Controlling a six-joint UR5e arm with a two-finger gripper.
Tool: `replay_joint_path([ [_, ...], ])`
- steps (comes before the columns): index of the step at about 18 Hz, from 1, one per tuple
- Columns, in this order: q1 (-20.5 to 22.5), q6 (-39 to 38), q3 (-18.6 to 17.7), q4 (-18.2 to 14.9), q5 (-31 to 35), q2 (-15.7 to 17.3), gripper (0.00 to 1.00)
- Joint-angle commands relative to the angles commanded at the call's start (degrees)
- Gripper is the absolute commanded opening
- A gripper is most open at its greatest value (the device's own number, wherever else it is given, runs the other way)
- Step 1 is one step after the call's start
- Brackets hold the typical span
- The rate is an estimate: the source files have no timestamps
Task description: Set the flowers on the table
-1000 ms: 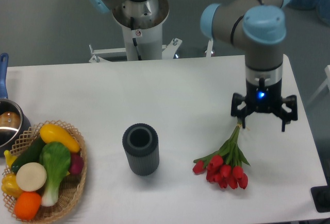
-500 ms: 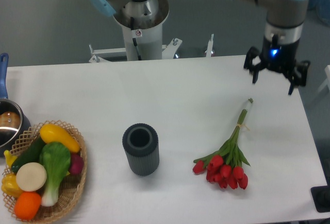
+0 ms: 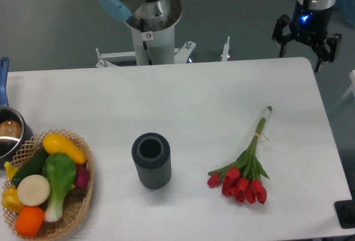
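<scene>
The flowers (image 3: 243, 172), a tied bunch of red tulip buds with long green stems, lie flat on the white table (image 3: 211, 91) at the right, buds toward the front edge and stem ends pointing up and right. My gripper (image 3: 302, 50) hangs open and empty high above the table's far right corner, well clear of the flowers.
A dark ribbed cylindrical vase (image 3: 151, 160) stands upright left of the flowers. A wicker basket (image 3: 83, 205) of vegetables and fruit sits at the front left. A pot (image 3: 8, 133) with a blue handle is at the left edge. The robot base (image 3: 151, 22) stands behind the table.
The open gripper has risen from high above the stems and moved back to the far right corner. The flowers stay lying on the table.
</scene>
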Motion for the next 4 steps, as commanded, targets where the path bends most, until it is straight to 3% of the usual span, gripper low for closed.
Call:
replay_joint_path([
  [4, 0.09, 0.0, 0.18, 0.17, -0.09, 0.0, 1.0],
])
